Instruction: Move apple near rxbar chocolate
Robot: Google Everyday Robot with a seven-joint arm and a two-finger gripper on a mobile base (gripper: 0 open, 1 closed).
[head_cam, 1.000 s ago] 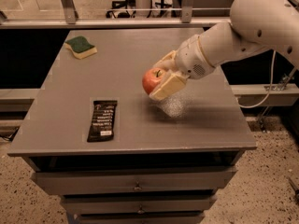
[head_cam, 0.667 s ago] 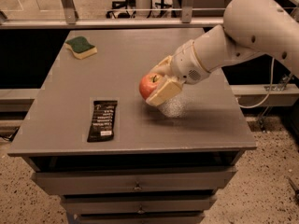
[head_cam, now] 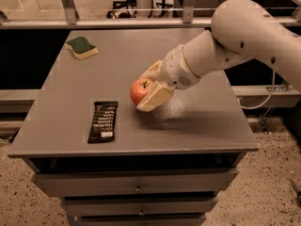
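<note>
One apple point(head_cam: 138, 92) is clamped in the claw point(head_cam: 148, 87) over the middle of the grey surface point(head_cam: 202, 121); one rxbar chocolate point(head_cam: 103, 121) lies flat nearby, toward the front edge; one sponge point(head_cam: 82, 47) sits at a far corner.

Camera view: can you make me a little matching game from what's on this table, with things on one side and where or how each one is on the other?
Things:
1. apple
2. rxbar chocolate
3. sponge
4. claw

Places or states:
a. far left corner of the table
b. shut on the red fruit, mid-table
c. gripped, just right of the black bar
d. lying flat near the front left edge

Pairs: 1-c, 2-d, 3-a, 4-b
</note>
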